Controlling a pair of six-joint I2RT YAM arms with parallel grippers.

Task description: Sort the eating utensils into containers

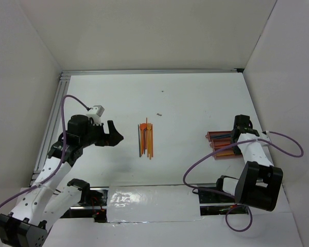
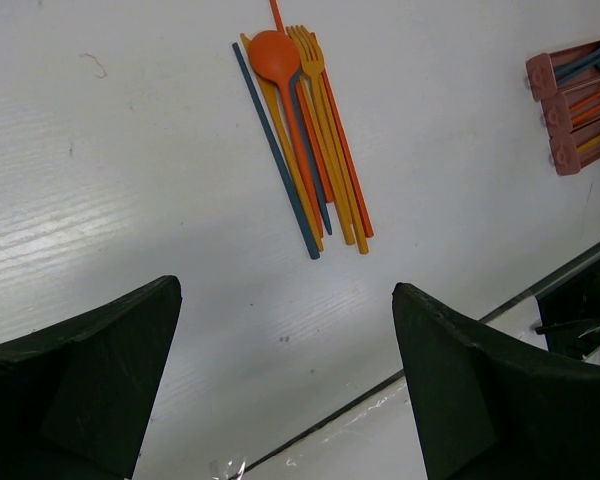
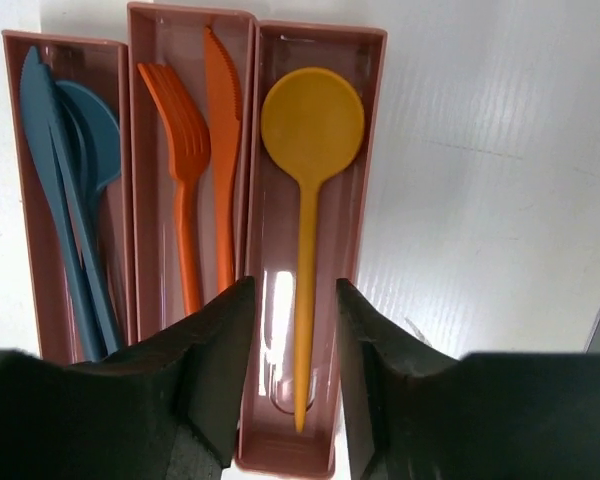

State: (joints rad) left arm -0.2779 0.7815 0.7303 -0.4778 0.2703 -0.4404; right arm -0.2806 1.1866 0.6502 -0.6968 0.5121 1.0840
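The containers show in the right wrist view as three reddish-brown troughs side by side, touching along their walls. The left trough holds the blue utensils, a knife-like piece lying over a spoon. The middle trough holds an orange fork and an orange knife next to each other. The right trough holds a single yellow-orange spoon, lying flat with its bowl at the far end. The right arm's jaws hang just above this trough, parted and gripping nothing; the spoon's handle runs down the gap between them, touching neither side. From above, the tray sits on the right of the table. The unsorted utensils lie in a tight bundle near the table's middle: an orange spoon, forks, orange sticks and a blue stick. The left arm's jaws stand spread wide and empty, above the table and well apart from that bundle, which lies ahead of them.
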